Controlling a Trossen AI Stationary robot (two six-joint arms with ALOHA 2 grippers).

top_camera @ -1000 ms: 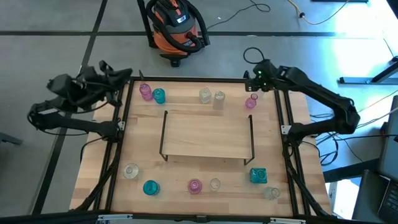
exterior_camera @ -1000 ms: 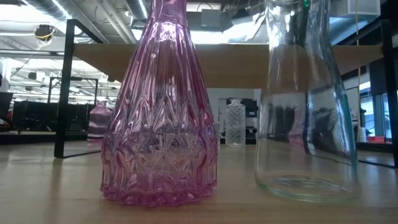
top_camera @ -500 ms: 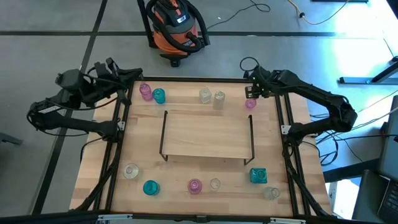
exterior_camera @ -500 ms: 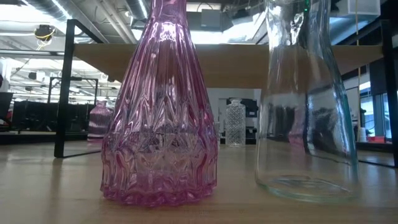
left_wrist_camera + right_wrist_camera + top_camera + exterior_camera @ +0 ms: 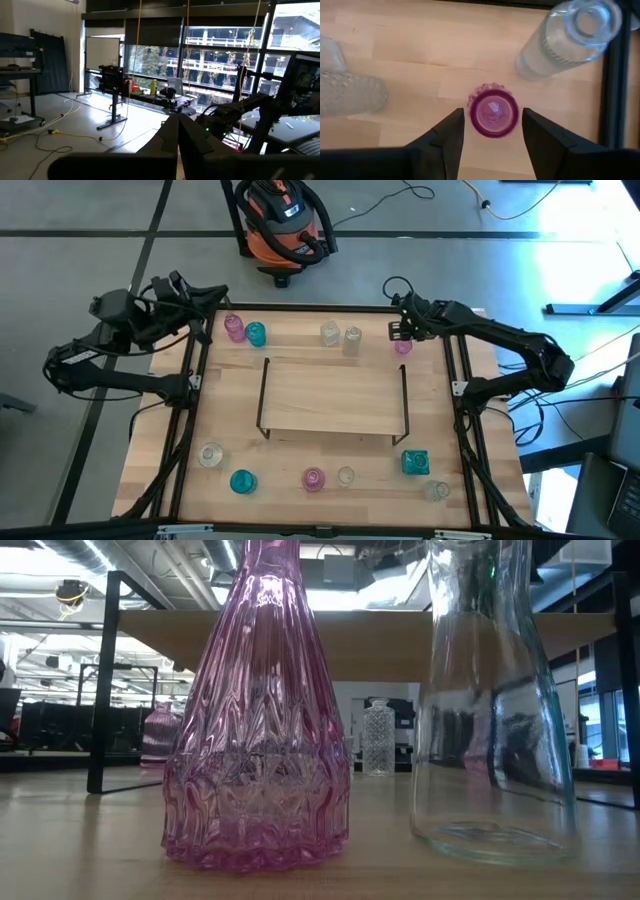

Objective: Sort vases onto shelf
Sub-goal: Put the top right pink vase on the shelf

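Observation:
Several small glass vases stand on the wooden tabletop: pink [image 5: 233,328], teal [image 5: 255,333] and two clear ones [image 5: 330,333] along the far edge, and more along the near edge. The shelf [image 5: 335,395] stands in the middle with nothing on its board. My right gripper [image 5: 492,117] is open and points down over a pink vase [image 5: 493,111] at the far right [image 5: 403,347]. One finger stands on each side of its neck, with a thin gap on both sides. My left gripper [image 5: 177,145] is shut and held up off the table's far left corner [image 5: 215,295].
A clear bottle vase [image 5: 565,40] stands close to the pink one, beside a black rail [image 5: 615,75]. The low view has a pink vase [image 5: 257,730] and a clear one [image 5: 490,710] close up. An orange shop vacuum [image 5: 283,220] stands on the floor beyond the table.
My right gripper has come down over the far-right pink vase, almost straight. My left arm has swung a little toward the table's far left corner, then kept still. No vase has moved.

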